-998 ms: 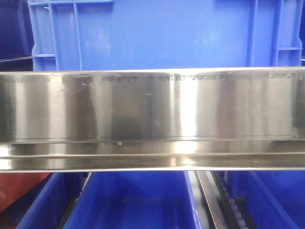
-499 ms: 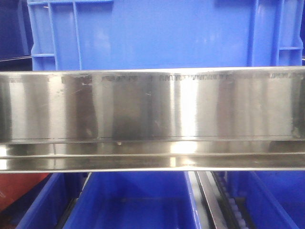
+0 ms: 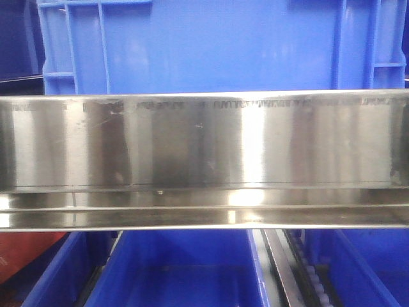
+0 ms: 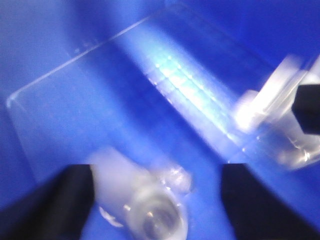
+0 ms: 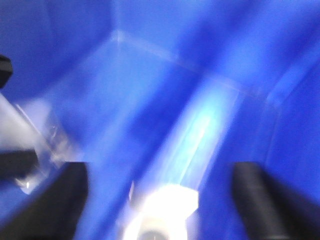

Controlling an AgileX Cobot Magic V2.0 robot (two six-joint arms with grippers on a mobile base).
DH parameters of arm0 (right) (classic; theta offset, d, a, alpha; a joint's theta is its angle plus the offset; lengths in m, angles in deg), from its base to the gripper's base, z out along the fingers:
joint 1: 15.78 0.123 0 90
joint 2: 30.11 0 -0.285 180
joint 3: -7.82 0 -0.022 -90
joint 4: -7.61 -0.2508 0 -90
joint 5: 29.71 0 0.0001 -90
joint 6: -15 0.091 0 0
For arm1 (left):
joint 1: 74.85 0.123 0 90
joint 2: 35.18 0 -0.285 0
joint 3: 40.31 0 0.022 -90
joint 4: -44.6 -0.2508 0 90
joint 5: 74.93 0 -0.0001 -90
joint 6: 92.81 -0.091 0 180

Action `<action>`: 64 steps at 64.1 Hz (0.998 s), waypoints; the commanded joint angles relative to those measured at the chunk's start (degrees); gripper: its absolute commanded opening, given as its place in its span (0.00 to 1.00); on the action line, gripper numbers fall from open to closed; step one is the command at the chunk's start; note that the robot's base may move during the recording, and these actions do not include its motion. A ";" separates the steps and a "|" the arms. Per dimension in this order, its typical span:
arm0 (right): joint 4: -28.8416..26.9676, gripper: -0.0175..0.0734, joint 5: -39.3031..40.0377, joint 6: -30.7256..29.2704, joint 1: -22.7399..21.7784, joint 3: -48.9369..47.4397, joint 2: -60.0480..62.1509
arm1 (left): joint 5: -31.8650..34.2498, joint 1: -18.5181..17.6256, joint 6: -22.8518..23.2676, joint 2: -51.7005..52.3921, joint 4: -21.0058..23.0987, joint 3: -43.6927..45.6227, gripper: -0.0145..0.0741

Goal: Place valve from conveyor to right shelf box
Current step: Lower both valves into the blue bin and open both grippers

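Both wrist views are blurred and look down into a blue box (image 4: pixel 100 100) (image 5: pixel 150 75). In the left wrist view a silvery valve (image 4: pixel 150 210) lies on the box floor between the wide-apart black fingers (image 4: pixel 55 200) of my open left gripper (image 4: pixel 157 175). A second silvery valve (image 4: pixel 272 117) lies further right. In the right wrist view a bright white valve (image 5: pixel 165 212) sits low between the spread fingers (image 5: pixel 260 200) of my open right gripper (image 5: pixel 161 170), and another pale valve (image 5: pixel 37 145) shows at the left. The conveyor is out of view.
The front view shows a polished steel shelf rail (image 3: pixel 204 160) across the middle. A large blue crate (image 3: pixel 204 45) stands above it and blue bins (image 3: pixel 179 268) below, with a roller track (image 3: pixel 307 275) at lower right. No gripper appears there.
In the front view the reflections on the steel rail look almost the same. Crates and bins have not moved.
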 commanded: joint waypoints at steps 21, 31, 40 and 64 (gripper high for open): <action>0.43 0.16 1.07 -0.38 -0.15 -0.71 10.75 | -1.64 -0.29 0.41 8.44 0.63 1.32 0.40; 0.43 0.02 -0.22 -0.38 -0.15 -0.60 16.78 | -2.20 -0.29 0.41 14.67 0.63 1.32 0.05; 0.43 0.02 -0.55 -0.38 -0.15 2.45 23.15 | -4.81 -0.29 0.41 21.00 -0.39 -0.06 0.04; 0.43 0.02 14.43 -0.38 -0.15 32.49 47.34 | 12.60 -0.29 1.79 45.25 -1.76 -29.17 0.04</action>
